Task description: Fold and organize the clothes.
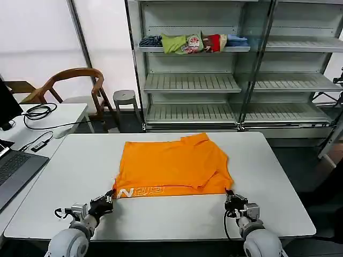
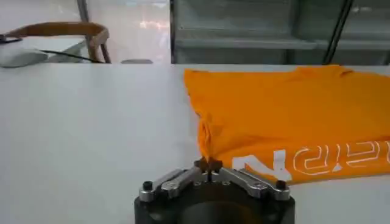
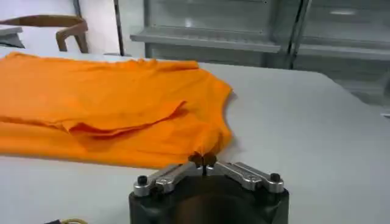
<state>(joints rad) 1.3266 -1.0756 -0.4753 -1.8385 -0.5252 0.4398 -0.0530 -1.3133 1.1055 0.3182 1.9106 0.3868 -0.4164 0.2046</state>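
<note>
The clothes, one bright orange T-shirt (image 1: pixel 174 166), lie partly folded on the white table (image 1: pixel 161 219), pale lettering along the near hem. My left gripper (image 1: pixel 110 199) is shut on the shirt's near left corner; the left wrist view shows the T-shirt (image 2: pixel 286 122) pinched into a ridge at the left gripper (image 2: pixel 208 164). My right gripper (image 1: pixel 230 197) is shut on the near right corner. From the right wrist, the T-shirt (image 3: pixel 116 109) gathers into the right gripper (image 3: pixel 202 161).
A laptop (image 1: pixel 13 171) and cables (image 1: pixel 37 112) lie on the side desk at the left. A wooden chair (image 1: pixel 75 80) and stool (image 1: pixel 125 97) stand behind. Shelving (image 1: pixel 193 80) at the back holds a row of bunched garments (image 1: pixel 193 43).
</note>
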